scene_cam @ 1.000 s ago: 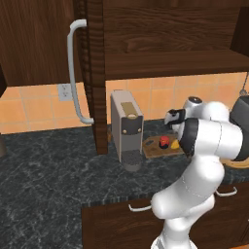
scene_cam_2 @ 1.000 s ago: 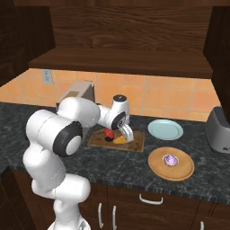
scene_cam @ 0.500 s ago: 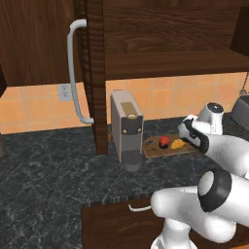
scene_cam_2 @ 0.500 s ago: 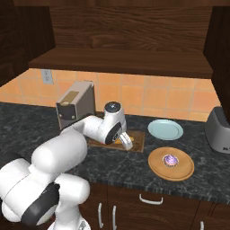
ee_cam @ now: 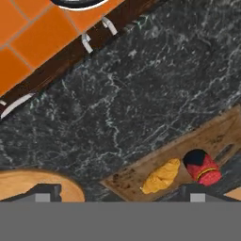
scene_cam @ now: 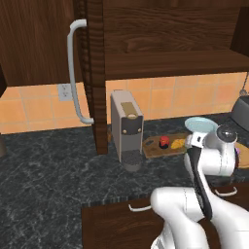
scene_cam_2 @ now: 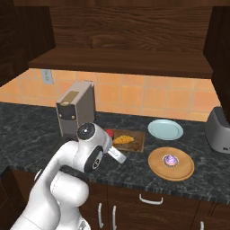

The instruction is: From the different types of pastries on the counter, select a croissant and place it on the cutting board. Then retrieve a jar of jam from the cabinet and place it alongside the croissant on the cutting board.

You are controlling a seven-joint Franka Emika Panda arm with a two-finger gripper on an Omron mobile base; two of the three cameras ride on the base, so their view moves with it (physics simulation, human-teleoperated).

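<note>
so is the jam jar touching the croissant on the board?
Apart. The hand view shows a strip of bare cutting board between the croissant and the jar of jam; the left base view shows the same gap.

Glossy white, rounded arm (scene_cam: pixel 194 214) segments swell like bulbs, joined by dark bands. A dark round joint cap (scene_cam_2: pixel 85 131) with a pale centre tops the elbow.

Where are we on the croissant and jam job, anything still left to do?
Both placements look done: the croissant and the jar of jam sit side by side on the cutting board. The hand holds nothing, with its fingertips spread apart over the counter. Nothing visible looks left.
</note>
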